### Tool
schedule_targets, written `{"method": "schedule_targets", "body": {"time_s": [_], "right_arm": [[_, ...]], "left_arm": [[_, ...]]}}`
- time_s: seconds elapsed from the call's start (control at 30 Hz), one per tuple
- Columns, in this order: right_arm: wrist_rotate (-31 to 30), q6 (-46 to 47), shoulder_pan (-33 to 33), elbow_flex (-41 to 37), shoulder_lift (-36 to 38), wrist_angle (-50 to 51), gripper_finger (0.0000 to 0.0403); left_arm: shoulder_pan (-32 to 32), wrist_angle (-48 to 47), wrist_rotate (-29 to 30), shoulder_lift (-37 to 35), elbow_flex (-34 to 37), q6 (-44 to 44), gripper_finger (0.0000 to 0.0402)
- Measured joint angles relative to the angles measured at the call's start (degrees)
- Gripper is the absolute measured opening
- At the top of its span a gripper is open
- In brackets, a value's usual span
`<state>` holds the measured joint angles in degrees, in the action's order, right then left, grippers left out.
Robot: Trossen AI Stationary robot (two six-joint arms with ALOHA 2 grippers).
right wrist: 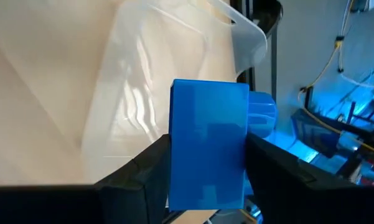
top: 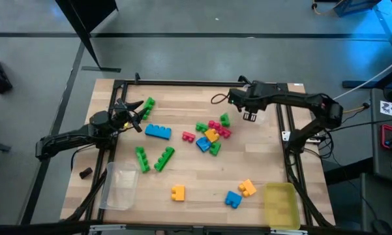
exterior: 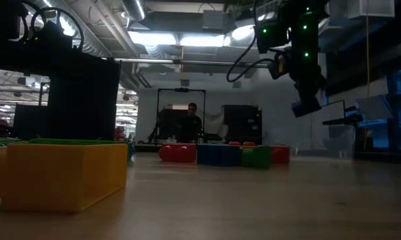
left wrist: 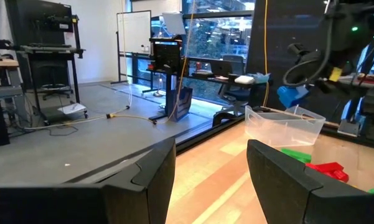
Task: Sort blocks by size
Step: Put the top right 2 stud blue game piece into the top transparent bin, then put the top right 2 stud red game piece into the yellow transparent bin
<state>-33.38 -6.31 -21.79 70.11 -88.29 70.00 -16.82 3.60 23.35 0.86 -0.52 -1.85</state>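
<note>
My right gripper (top: 250, 116) is shut on a small blue block (right wrist: 208, 146), held in the air over a clear tray (right wrist: 143, 93) at the table's far right. The block also shows in the low view (exterior: 305, 105) and the left wrist view (left wrist: 292, 94). My left gripper (top: 133, 117) is open and empty at the far left, beside a green block (top: 147, 104). Other blocks lie on the table: a long blue one (top: 158, 132), two long green ones (top: 154, 158), a mixed cluster (top: 212, 134), and three small ones near the front (top: 233, 199). My right gripper pinches the blue block between its two fingers by two opposite sides (right wrist: 177, 155). The fingers come from above, pointing down. The block's studs (right wrist: 262, 115) face sideways, out of the gap. The block is lifted clear, above the clear tray.
A second clear tray (top: 120, 189) lies at the near left and a yellow tray (top: 280, 203) at the near right. A dark frame (top: 182, 83) runs around the table's edges. A person (exterior: 190, 120) stands in the room far behind the table.
</note>
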Motion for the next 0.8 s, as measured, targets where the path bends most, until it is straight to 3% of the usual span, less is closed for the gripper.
{"method": "schedule_targets", "body": {"time_s": [0.47,0.8], "right_arm": [[6.99,0.24,-2.61,0.00,0.00,-1.55,0.0190],[6.75,1.99,-2.62,0.00,0.00,-1.53,0.0269]], "left_arm": [[0.00,-0.01,0.00,0.00,0.00,0.14,0.0184],[0.00,-0.01,0.00,0.00,0.00,0.13,0.0184]]}}
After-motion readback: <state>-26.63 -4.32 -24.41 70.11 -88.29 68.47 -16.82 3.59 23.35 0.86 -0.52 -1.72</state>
